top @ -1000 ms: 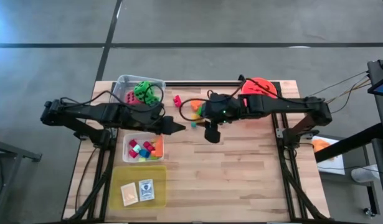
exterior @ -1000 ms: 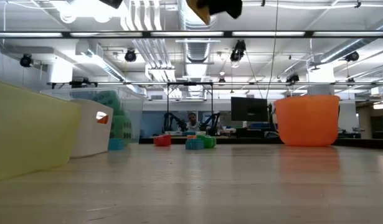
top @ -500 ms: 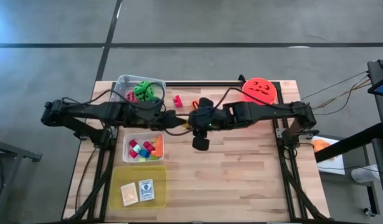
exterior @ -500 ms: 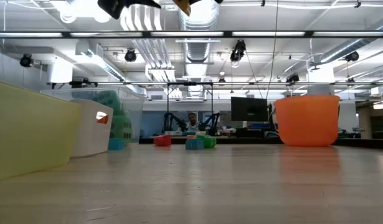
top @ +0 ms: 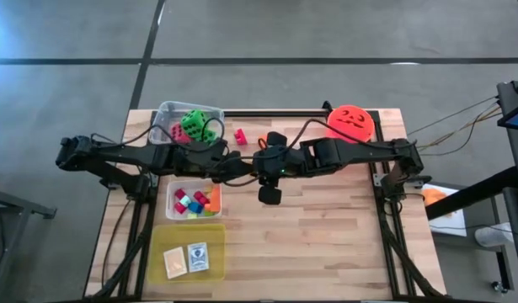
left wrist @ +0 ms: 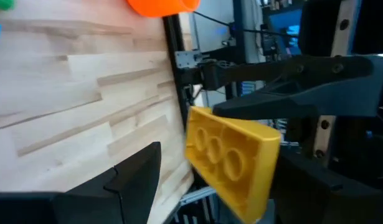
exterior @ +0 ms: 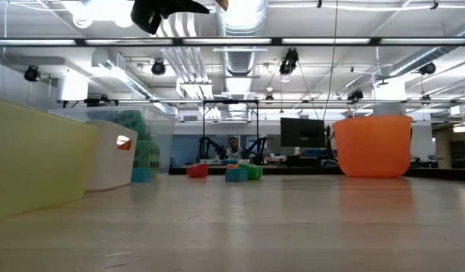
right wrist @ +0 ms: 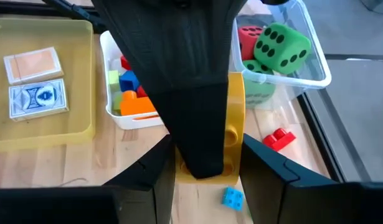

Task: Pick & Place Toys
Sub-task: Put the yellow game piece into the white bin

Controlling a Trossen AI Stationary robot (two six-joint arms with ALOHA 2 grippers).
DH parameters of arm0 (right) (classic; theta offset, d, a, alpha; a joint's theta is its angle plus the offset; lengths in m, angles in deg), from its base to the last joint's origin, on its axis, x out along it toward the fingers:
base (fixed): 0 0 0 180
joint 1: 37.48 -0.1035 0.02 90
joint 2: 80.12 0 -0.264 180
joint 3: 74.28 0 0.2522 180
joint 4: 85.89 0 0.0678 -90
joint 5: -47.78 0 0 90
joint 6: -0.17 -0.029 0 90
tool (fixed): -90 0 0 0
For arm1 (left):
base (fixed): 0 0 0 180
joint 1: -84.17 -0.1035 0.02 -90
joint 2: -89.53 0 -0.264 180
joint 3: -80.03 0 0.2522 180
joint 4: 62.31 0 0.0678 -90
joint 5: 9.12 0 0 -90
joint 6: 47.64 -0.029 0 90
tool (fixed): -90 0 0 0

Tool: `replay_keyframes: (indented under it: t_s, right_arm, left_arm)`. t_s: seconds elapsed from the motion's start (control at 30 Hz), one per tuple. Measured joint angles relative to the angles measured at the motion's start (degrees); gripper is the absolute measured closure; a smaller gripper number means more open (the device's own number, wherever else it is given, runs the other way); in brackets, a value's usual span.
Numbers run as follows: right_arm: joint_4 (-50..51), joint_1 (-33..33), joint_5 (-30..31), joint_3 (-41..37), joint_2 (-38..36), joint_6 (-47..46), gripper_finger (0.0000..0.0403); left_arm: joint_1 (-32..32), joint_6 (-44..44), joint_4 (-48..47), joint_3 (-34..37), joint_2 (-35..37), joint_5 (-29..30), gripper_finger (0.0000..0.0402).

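A pale plank table (top: pixel 326 236) stands on grey concrete floor (top: pixel 326 34). Left gripper (top: pixel 238 164), jaws spread, meets the right gripper (top: pixel 257 162), clenched on a yellow block (left wrist: pixel 231 158) above the table's middle.

From overhead, the two arms hid the yellow block (left wrist: pixel 231 158) where they met. In the right wrist view the left arm's dark fingers (right wrist: pixel 197 134) covered most of it. The level view cut both arms off at its top. The cards' (top: pixel 185 259) print was too small to read.
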Motion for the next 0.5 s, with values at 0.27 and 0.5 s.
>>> replay_keyframes:
  t_s: [0.27, 0.5]
  right_arm:
    - [-0.04, 0.02, -0.03, -0.08, 0.13, 0.00, 0.0264]
    - [0.65, 0.03, -0.73, -0.33, 0.15, -0.01, 0.0264]
  left_arm:
    - [0.00, -0.49, 1.81, 0.54, 0.00, -0.32, 0.0223]
    - [0.04, -1.20, 1.96, 0.83, 0.02, -0.45, 0.0326]
